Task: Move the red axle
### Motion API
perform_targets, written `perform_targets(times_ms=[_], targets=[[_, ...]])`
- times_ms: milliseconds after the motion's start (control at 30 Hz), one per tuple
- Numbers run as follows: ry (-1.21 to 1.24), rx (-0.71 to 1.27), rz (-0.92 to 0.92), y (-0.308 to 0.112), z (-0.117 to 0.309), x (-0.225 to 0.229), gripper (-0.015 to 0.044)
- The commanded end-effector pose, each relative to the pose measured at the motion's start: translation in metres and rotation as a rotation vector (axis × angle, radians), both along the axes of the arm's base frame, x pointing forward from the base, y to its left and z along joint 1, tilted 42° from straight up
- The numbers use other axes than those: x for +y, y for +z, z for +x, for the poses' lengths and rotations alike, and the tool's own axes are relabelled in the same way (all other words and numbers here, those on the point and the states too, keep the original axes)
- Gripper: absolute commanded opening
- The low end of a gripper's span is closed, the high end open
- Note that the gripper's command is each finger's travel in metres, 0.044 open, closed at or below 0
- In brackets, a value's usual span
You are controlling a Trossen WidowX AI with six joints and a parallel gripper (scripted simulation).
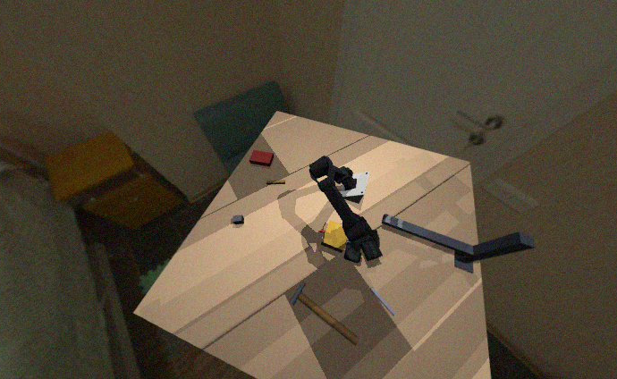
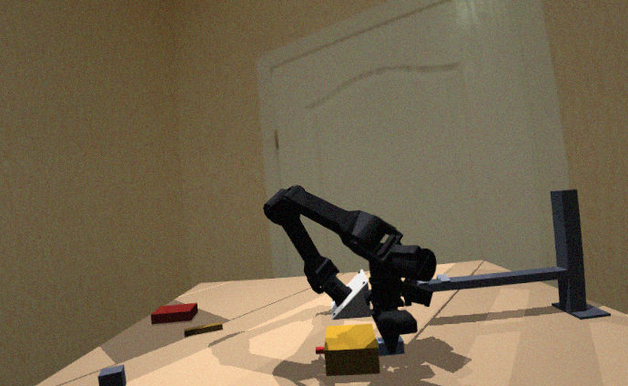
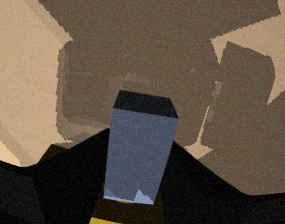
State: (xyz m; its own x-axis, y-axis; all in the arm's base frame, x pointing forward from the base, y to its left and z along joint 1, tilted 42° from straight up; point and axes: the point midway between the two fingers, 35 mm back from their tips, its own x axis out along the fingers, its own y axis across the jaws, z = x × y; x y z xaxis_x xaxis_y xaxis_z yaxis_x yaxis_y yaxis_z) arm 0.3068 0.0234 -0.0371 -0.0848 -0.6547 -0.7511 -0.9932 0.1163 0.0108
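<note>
The yellow beam [image 1: 334,234] [image 2: 351,360] is a block on the table; a strip of it shows in the wrist view [image 3: 100,221]. The red axle [image 1: 321,231] [image 2: 319,350] sticks a short way out of its left side; the rest is hidden inside. My gripper [image 2: 390,341] [image 3: 137,140] is shut on a blue-grey block [image 2: 397,347] [image 3: 140,165], low against or very near the beam's right side. The block's thin pin is hidden now. The dark bracket [image 1: 435,235] [image 2: 499,276] reaches out from a post, with pale pieces near its free end; their V shape is too small to tell.
A hammer [image 1: 327,317] and a thin rod [image 1: 383,301] lie in front. A small dark cube [image 1: 238,219] [image 2: 111,375], a brass-coloured bar [image 1: 275,181] [image 2: 203,330] and a red box [image 1: 261,157] [image 2: 175,312] are at the left. The bracket's post [image 2: 568,239] stands right.
</note>
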Motion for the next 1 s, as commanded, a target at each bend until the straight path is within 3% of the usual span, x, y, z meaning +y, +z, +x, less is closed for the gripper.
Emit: perform_targets(times_ms=[0,967], targets=[[0.006,-0.001,-0.003,0.002,-0.001,-0.002,0.0],[0.006,-0.003,0.001,-0.035,0.009,0.043,0.0]])
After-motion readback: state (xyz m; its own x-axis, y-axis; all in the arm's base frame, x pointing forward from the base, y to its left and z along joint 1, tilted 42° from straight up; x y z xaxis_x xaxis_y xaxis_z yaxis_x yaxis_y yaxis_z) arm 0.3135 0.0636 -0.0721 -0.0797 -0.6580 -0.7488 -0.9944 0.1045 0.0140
